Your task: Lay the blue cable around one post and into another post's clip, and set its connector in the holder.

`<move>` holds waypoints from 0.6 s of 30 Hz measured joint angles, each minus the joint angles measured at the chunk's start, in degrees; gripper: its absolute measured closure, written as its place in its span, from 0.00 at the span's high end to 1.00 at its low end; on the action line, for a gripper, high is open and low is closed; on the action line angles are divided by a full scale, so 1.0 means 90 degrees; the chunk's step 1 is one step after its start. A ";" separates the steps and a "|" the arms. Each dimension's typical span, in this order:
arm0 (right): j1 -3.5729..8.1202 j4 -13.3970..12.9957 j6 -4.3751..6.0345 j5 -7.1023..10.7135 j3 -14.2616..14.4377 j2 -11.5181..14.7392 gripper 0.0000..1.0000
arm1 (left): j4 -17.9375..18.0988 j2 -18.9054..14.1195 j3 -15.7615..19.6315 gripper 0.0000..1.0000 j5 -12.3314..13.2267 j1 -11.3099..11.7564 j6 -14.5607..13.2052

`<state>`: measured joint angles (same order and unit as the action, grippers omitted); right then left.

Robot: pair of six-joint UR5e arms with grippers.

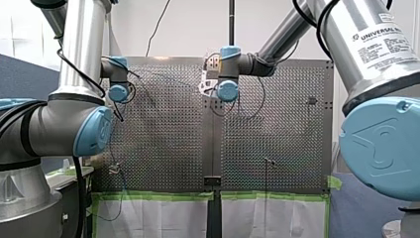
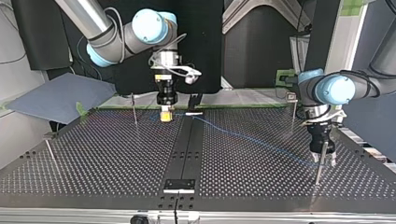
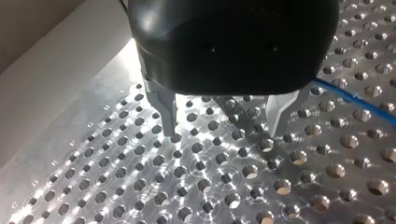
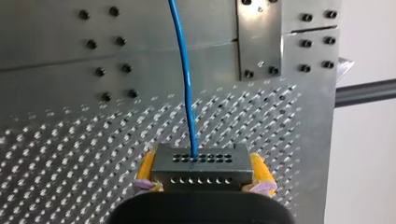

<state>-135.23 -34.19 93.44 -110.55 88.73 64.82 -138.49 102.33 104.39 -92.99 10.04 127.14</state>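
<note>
blue cable (image 2: 243,136): lies loose on the perforated surface (image 2: 93,158). entries run left to right across the top view.

- far left: thin post (image 2: 50,154), leaning, near the surface's side edge and well apart from the cable.
- second post (image 2: 134,109): upright, just left of the robot's right pincer (image 2: 166,115).
- right pincer: hangs low over the far side of the surface, just left of the dark centre strip (image 2: 187,149). it is clamped on the connector (image 4: 201,169), a dark block with rows of small holes, with yellow pads (image 4: 146,167) pressed on both sides. the cable leaves the block's upper face and runs straight ahead of the pincer. cannot tell whether the block touches the surface.
- centre strip: a small pale piece (image 2: 194,113) lies across it beside the right pincer; what it is, cannot tell.
- right of the strip: the cable slants toward the near right corner.
- clip post (image 2: 293,107): upright with a small head. the cable passes on the near side of its foot, not touching it.
- fourth post (image 2: 319,165): thin, standing just in front of the robot's left pincer (image 2: 324,157).
- left pincer: spread wide, with metal fingers (image 3: 166,114) apart and only bare surface between them, tips close above the holes. the cable runs beside one finger, outside the gap.
</note>
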 joint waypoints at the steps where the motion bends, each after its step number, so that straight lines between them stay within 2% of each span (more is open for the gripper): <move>1: 0.0011 -0.0049 0.0007 -0.0007 0.0049 0.0000 0.00 | 0.0000 0.0000 0.0000 1.00 0.0000 0.0000 0.0011; 12: 0.0160 -0.0732 0.0037 -0.0195 0.0732 -0.0016 0.00 | -0.0037 0.0000 0.0000 1.00 -0.0176 -0.0012 0.0042; 18: 0.0304 -0.1090 0.0128 -0.0412 0.1091 -0.0018 0.00 | -0.0042 0.0000 0.0000 1.00 -0.0200 -0.0020 0.0048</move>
<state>-132.49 -44.00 94.59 -114.26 98.55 64.65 -138.87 102.33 104.39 -94.79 9.86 127.57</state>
